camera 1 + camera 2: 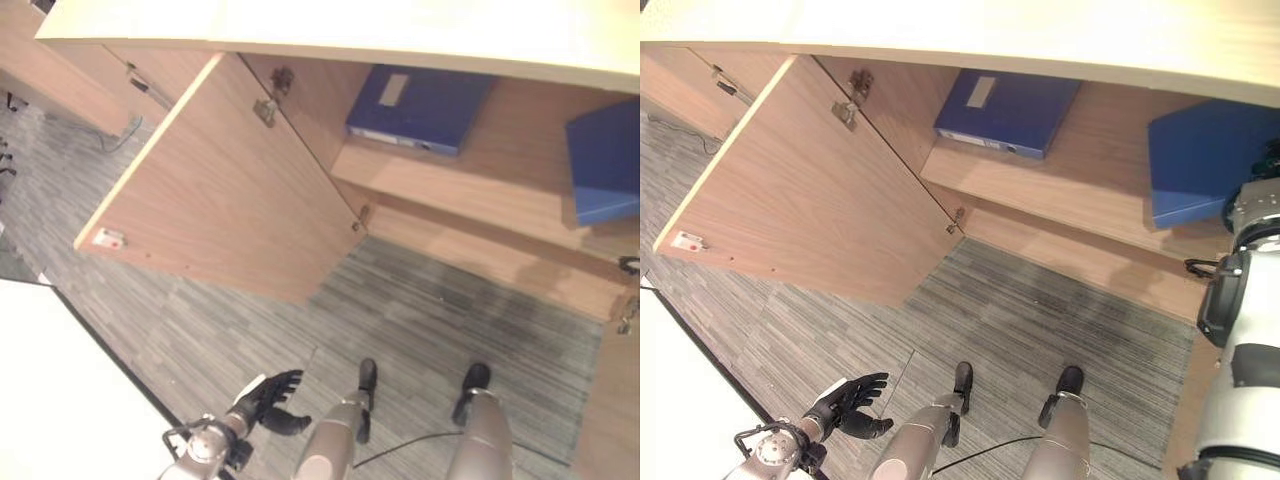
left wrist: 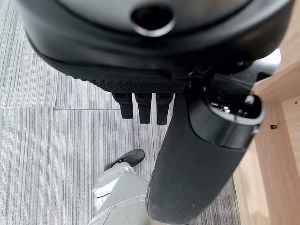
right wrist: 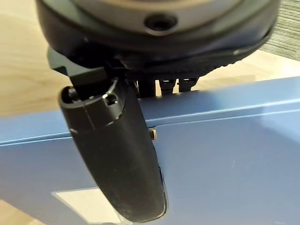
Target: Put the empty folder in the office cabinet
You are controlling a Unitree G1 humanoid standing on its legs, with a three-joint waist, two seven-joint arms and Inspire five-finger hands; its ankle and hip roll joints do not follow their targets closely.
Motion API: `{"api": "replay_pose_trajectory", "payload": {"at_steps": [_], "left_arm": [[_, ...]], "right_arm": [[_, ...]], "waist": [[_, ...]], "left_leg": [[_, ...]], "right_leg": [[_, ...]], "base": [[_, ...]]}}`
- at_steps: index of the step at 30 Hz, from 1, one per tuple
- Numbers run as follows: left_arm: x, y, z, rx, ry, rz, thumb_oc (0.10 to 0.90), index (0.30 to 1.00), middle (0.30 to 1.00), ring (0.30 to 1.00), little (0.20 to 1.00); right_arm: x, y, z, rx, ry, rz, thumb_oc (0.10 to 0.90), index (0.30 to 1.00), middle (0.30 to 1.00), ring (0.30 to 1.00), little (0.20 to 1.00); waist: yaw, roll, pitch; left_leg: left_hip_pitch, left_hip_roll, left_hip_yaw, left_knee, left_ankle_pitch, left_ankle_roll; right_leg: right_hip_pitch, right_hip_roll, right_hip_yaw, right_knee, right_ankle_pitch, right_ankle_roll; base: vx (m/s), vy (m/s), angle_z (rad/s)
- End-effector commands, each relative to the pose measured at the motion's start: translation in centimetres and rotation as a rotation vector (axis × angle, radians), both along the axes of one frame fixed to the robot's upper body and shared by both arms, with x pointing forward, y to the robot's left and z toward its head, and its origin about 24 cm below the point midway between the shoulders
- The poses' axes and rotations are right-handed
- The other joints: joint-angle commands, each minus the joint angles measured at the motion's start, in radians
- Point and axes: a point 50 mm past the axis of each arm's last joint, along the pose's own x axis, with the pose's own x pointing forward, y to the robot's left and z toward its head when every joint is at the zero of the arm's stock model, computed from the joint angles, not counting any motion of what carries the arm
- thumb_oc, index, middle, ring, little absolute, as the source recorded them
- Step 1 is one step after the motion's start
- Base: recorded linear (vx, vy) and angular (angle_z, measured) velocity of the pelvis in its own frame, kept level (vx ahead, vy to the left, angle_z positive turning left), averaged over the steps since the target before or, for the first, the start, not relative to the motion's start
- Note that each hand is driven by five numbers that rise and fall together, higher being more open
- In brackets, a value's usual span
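A blue folder (image 1: 1200, 165) stands on the upper shelf (image 1: 1070, 190) at the right end of the open office cabinet. My right hand (image 3: 122, 154) is at that folder (image 3: 225, 154): the thumb lies across its blue face and the fingers (image 3: 159, 86) reach over its far edge, so the hand pinches it. A second blue folder (image 1: 1005, 110) lies flat further left on the same shelf. My left hand (image 1: 272, 398) hangs low over the carpet, fingers relaxed and holding nothing.
The cabinet door (image 1: 810, 190) swings wide open to the left and juts over the grey carpet (image 1: 1040, 310). A pale countertop (image 1: 400, 30) overhangs the cabinet. A white desk corner (image 1: 60, 380) sits at the lower left. A lower shelf (image 1: 1080, 260) lies bare.
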Motion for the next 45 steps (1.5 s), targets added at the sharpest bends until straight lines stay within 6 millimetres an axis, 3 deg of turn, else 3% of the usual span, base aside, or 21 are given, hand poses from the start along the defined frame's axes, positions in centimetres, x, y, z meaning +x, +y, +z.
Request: {"api": "replay_pose_trajectory", "payload": {"at_steps": [1, 7, 14, 17, 21, 25, 29, 33, 35, 36, 37, 39, 40, 41, 43, 45], "left_arm": [[0.1, 3.5, 0.7, 0.072, -0.02, 0.107, 0.8, 0.9, 0.9, 0.9, 0.9], [0.7, 2.6, 0.7, 0.037, -0.04, 0.117, 0.8, 0.9, 0.9, 0.9, 0.9], [0.7, 2.1, 0.4, 0.026, -0.043, 0.122, 0.8, 0.9, 0.9, 0.9, 0.9], [0.8, 1.9, 0.4, 0.028, -0.047, 0.118, 0.8, 0.9, 0.9, 0.9, 0.9], [1.0, 1.9, 0.4, 0.021, -0.056, 0.128, 0.8, 0.9, 0.9, 0.9, 0.9], [1.6, 1.5, 1.0, -0.013, -0.092, 0.127, 0.8, 0.9, 0.9, 0.9, 0.9], [2.0, 1.8, 1.4, -0.023, -0.115, 0.14, 0.8, 0.9, 0.9, 0.9, 0.9], [2.1, 2.7, 1.8, -0.013, -0.119, 0.16, 0.8, 0.9, 0.9, 0.9, 0.9], [2.4, 3.1, 2.1, -0.01, -0.131, 0.175, 0.8, 0.9, 0.9, 0.9, 0.9], [2.9, 3.5, 2.5, -0.01, -0.152, 0.197, 0.8, 0.9, 0.9, 0.9, 0.9], [2.9, 3.5, 2.5, -0.009, -0.149, 0.202, 0.8, 0.9, 0.9, 0.9, 0.9], [2.8, 3.5, 2.4, -0.004, -0.14, 0.198, 0.8, 0.9, 0.9, 0.9, 0.9], [2.6, 3.5, 2.2, 0.001, -0.126, 0.197, 0.8, 0.9, 0.9, 0.9, 0.9], [2.2, 3.4, 1.9, -0.006, -0.114, 0.198, 0.8, 0.9, 0.9, 0.9, 0.9], [1.6, 3.4, 1.5, 0.006, -0.095, 0.187, 0.8, 0.9, 0.9, 0.9, 0.9], [0.5, 3.8, 1.1, 0.018, -0.07, 0.189, 0.8, 0.9, 0.9, 0.9, 0.9]], "right_arm": [[-1.4, -1.5, 5.3, -0.143, -0.142, -0.064, 0.8, 0.9, 0.9, 0.9, 0.9], [-0.2, -0.4, 3.9, -0.108, -0.122, -0.038, 0.8, 0.9, 0.9, 0.9, 0.9], [1.0, 0.9, 3.9, -0.112, -0.141, 0.02, 0.8, 0.9, 0.9, 0.9, 0.9], [2.3, 2.4, 4.2, -0.155, -0.162, 0.097, 0.8, 0.9, 0.9, 0.9, 0.9], [3.0, 3.3, 4.7, -0.186, -0.234, 0.132, 0.8, 0.9, 0.9, 0.9, 0.9], [3.3, 3.9, 5.4, -0.192, -0.445, 0.111, 0.8, 0.9, 0.9, 0.9, 0.9], [2.7, 3.2, 5.1, -0.191, -0.489, 0.069, 0.8, 0.9, 0.9, 0.9, 0.9], [2.1, 2.3, 4.5, -0.169, -0.494, 0.025, 0.8, 0.9, 0.9, 0.9, 0.9], [2.2, 2.4, 4.4, -0.169, -0.5, 0.021, 0.8, 0.9, 0.9, 0.9, 0.9], [2.0, 2.1, 4.3, -0.16, -0.491, 0.005, 0.8, 0.9, 0.9, 0.9, 0.9], [1.9, 2.0, 4.1, -0.156, -0.486, -0.008, 0.8, 0.9, 0.9, 0.9, 0.9], [1.9, 2.0, 3.9, -0.152, -0.485, -0.01, 0.8, 0.9, 0.9, 0.9, 0.9], [1.9, 1.9, 3.4, -0.147, -0.481, -0.017, 0.8, 0.9, 0.9, 0.9, 0.9], [2.1, 2.1, 2.7, -0.153, -0.467, -0.006, 0.8, 0.9, 0.9, 0.9, 0.9], [2.2, 2.2, 1.6, -0.159, -0.423, -0.002, 0.8, 0.9, 0.9, 0.9, 0.9], [2.4, 2.4, 1.1, -0.142, -0.429, 0.001, 0.8, 0.9, 0.9, 0.9, 0.9]], "waist": [[0.031, 0.009, -0.022], [0.027, 0.01, -0.015], [0.023, 0.012, -0.011], [0.025, 0.013, -0.006], [0.027, 0.015, -0.004], [0.025, 0.031, 0.007], [0.028, 0.035, 0.01], [0.026, 0.019, 0.015], [0.03, -0.007, 0.045], [0.048, -0.043, 0.092], [0.055, -0.052, 0.095], [0.062, -0.047, 0.089], [0.079, -0.045, 0.088], [0.119, -0.017, 0.1], [0.166, -0.034, 0.119], [0.201, -0.037, 0.098]], "left_leg": [[-0.008, 0.002, -0.008, -0.01, -0.07, 0.0], [-0.005, 0.006, -0.009, -0.018, -0.068, 0.006], [0.005, 0.007, -0.001, -0.033, -0.064, 0.009], [0.009, 0.007, 0.002, -0.029, -0.067, 0.011], [0.011, 0.005, 0.0, -0.03, -0.068, 0.012], [0.011, 0.0, 0.0, -0.027, -0.07, 0.012], [0.01, -0.002, -0.002, -0.015, -0.075, 0.01], [-0.002, 0.004, -0.002, 0.061, -0.102, -0.006], [-0.068, 0.008, -0.007, 0.203, -0.096, -0.018], [-0.174, -0.003, -0.047, 0.38, -0.043, -0.03], [-0.209, -0.012, -0.057, 0.392, -0.049, -0.023], [-0.221, -0.011, -0.059, 0.344, -0.056, -0.017], [-0.234, -0.014, -0.051, 0.287, -0.022, -0.015], [-0.298, -0.025, -0.046, 0.171, 0.068, -0.012], [-0.344, -0.04, -0.052, 0.067, 0.092, -0.02], [-0.29, -0.041, -0.084, 0.015, 0.088, -0.004]], "right_leg": [[0.129, 0.054, 0.014, -0.026, -0.162, 0.076], [0.124, 0.06, 0.021, -0.03, -0.158, 0.077], [0.123, 0.058, 0.03, -0.034, -0.151, 0.081], [0.128, 0.058, 0.033, -0.034, -0.149, 0.08], [0.129, 0.058, 0.034, -0.036, -0.146, 0.082], [0.127, 0.055, 0.038, -0.031, -0.147, 0.084], [0.124, 0.052, 0.043, -0.025, -0.149, 0.084], [0.139, 0.065, 0.056, -0.019, -0.176, 0.068], [0.171, 0.075, 0.06, -0.038, -0.192, 0.04], [0.183, 0.082, 0.064, -0.031, -0.201, 0.008], [0.193, 0.092, 0.057, -0.026, -0.211, 0.004], [0.201, 0.109, 0.049, -0.013, -0.232, 0.006], [0.233, 0.13, 0.041, -0.017, -0.246, 0.008], [0.28, 0.193, 0.037, -0.018, -0.271, 0.012], [0.343, 0.215, 0.063, -0.03, -0.304, 0.015], [0.374, 0.239, 0.087, -0.034, -0.326, 0.022]], "base": [[0.0, 0.0, 0.0], [-0.01, -0.002, -0.05], [0.0, 0.005, -0.01], [0.0, 0.001, -0.01], [0.0, 0.0, 0.0], [0.0, 0.0, 0.0], [0.0, -0.011, 0.01], [0.0, -0.098, 0.05], [-0.1, -0.283, 0.01], [-0.1, -0.407, 0.15], [0.04, -0.333, 0.26], [0.16, -0.095, 0.13], [0.35, -0.064, -0.07], [0.45, -0.137, -0.02], [0.43, -0.136, -0.25], [0.34, -0.002, -0.94]]}}
